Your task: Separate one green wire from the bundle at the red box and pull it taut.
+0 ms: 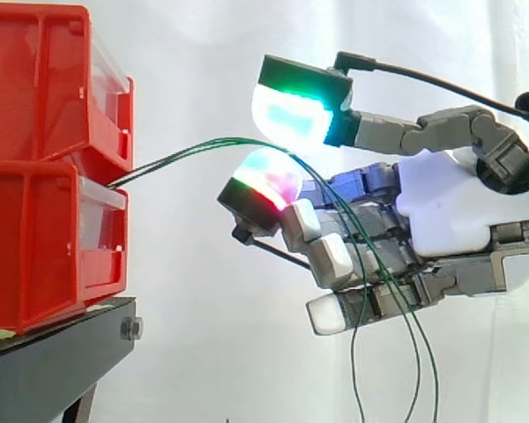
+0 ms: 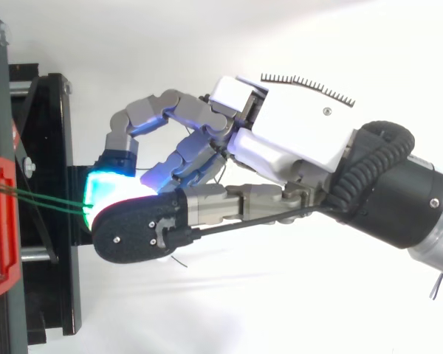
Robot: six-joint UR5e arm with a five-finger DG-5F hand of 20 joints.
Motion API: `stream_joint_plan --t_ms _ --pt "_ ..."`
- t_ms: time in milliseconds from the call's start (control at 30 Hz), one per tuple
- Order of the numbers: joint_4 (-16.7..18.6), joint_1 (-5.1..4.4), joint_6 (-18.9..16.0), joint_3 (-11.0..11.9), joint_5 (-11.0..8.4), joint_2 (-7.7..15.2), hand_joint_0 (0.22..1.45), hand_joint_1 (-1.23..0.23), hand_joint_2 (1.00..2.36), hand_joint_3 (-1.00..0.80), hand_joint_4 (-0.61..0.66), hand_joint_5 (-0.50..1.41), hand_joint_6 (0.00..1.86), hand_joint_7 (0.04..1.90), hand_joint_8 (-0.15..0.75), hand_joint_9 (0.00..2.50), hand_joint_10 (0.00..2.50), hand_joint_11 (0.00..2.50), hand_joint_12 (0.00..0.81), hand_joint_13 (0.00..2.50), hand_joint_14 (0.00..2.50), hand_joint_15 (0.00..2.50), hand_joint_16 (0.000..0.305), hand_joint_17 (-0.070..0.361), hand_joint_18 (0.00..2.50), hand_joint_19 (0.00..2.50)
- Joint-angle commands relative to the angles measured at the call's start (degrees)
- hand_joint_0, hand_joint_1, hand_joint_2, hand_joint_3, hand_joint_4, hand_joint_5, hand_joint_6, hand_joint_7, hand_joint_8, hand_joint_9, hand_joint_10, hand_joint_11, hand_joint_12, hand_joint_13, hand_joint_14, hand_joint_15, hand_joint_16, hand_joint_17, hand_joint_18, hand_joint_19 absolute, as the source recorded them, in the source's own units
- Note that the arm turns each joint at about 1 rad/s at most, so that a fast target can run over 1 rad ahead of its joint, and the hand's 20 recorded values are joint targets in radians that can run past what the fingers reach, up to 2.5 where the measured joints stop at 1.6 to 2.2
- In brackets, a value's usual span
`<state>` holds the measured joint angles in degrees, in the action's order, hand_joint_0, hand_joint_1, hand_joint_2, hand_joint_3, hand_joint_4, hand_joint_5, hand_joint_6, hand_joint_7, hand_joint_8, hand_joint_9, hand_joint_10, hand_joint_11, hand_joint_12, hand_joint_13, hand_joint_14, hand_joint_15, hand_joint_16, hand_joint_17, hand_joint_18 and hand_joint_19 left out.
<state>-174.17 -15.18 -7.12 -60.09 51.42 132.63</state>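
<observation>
- The hand (image 1: 441, 203) comes in from the right in the side view, at about the level where the two red boxes meet; its palm faces the camera and its fingers point toward the boxes
- It is closed in a pinch; the thumb pad (image 1: 291, 110), glowing white, cyan and green, sits right on top of one finger pad (image 1: 264, 181), which glows red and green; the green wires (image 1: 159, 166) pass between the two pads
- The other fingers are curled below the pinch; their pads are white
- The upper red box (image 1: 35, 79) is stacked on the lower red box (image 1: 35, 247); both stand on a black stand (image 1: 53, 352) at the left, with a white curtain (image 1: 203, 335) behind
- The wires come out at the front of the boxes, about where the upper one sits on the lower; they run together as a thin bundle, rising to the right in a nearly straight line with a slight bow
- Past the pinch the strands spread apart; they drape over the curled fingers and hang loose down to the bottom edge
- In the top view the hand (image 2: 295, 125) reaches left from the right edge; the thumb lies over the glowing fingertip, just beside the stand (image 2: 52, 147); two green strands cross from the red box to the pads
</observation>
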Motion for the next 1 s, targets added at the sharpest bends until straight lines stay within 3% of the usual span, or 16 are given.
stream_joint_plan --t_ms 0,100,400,567,700,967 --pt "-0.56 -0.20 -0.17 -0.03 0.00 0.00 0.54 -0.64 1.00 -0.50 0.07 -0.19 0.92 1.01 0.260 1.11 0.02 0.92 0.376 1.17 0.03 0.74 0.053 0.119 0.94 0.62" --pt "-0.82 -0.20 -0.17 -0.03 -0.09 0.00 0.58 -0.69 1.00 -0.50 0.06 -0.19 0.91 1.02 0.252 1.11 0.02 0.93 0.370 1.17 0.02 0.74 0.052 0.116 0.92 0.62" --pt "-0.82 -0.29 -0.17 0.06 0.00 0.00 0.66 -0.80 1.02 -0.22 -0.05 -0.20 0.93 1.11 0.256 1.10 0.02 0.93 0.360 1.16 0.03 0.74 0.050 0.113 0.92 0.61" --pt "-0.91 -0.29 -0.26 -0.03 -0.09 0.00 0.71 -0.87 1.01 -0.31 -0.06 -0.20 0.94 1.09 0.244 1.08 0.02 0.92 0.351 1.13 0.03 0.73 0.049 0.109 0.91 0.59" --pt "-2.23 -0.20 -1.23 -0.03 0.00 -0.18 0.77 -0.90 1.00 -0.49 -0.07 -0.20 0.93 1.05 0.235 1.06 0.02 0.90 0.341 1.12 0.03 0.72 0.047 0.106 0.90 0.57" --pt "-3.19 -0.20 -2.10 0.06 0.00 -0.18 0.80 -0.91 1.00 -0.50 -0.11 -0.19 0.93 1.07 0.209 1.06 0.02 0.90 0.333 1.12 0.03 0.72 0.045 0.101 0.90 0.56"
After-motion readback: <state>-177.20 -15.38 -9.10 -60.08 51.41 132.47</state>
